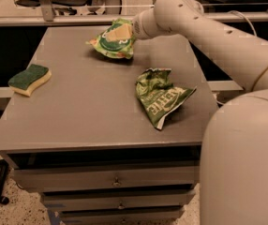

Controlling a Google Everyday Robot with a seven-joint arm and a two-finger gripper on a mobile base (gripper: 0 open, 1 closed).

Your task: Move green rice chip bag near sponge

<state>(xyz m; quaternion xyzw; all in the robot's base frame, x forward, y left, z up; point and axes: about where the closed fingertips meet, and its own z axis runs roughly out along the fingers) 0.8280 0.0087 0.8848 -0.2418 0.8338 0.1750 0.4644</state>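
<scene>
The green rice chip bag, light green with a dark round patch and orange-red edges, lies at the far middle of the grey table. My gripper reaches in from the right on the white arm and sits on the bag's upper right part, covering some of it. The sponge, dark green over pale yellow foam, lies near the table's left edge, well to the left of the bag and nearer the front.
A darker green wrinkled bag with white lettering lies right of the table's centre. Drawers sit under the table's front edge. A glass partition and chair bases stand behind the table. My robot's white body fills the lower right.
</scene>
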